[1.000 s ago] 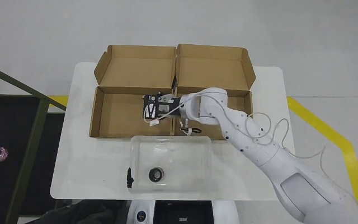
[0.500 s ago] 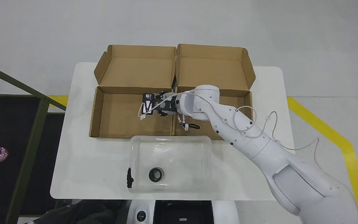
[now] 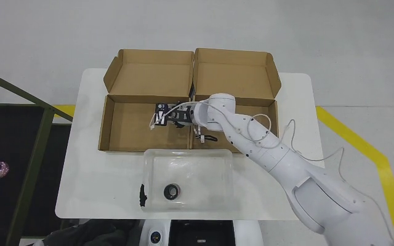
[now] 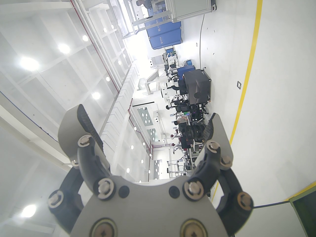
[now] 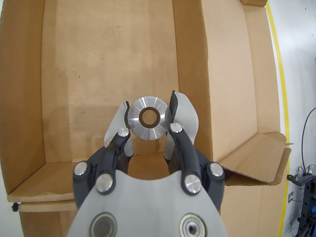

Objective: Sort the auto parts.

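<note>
Cardboard box (image 5: 108,50) behind; shiny metal ring (image 5: 148,133) w/ ctr hole in jaws.

Mostly hidden beneath the right arm (image 3: 258,138): small dark part (image 3: 208,138) in a cardboard box (image 3: 234,74). Too small to identify, inside or outside unclear: black piece (image 3: 142,195) at the wall of the clear bin (image 3: 188,152). Covered on both sides by fingers (image 5: 184,109): metal disc (image 5: 148,118).

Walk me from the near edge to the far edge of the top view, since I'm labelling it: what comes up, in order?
Nearest first: clear bin with a round black part inside → right hand shut on a metal ring, over the left cardboard box → that box's open lid.
</note>
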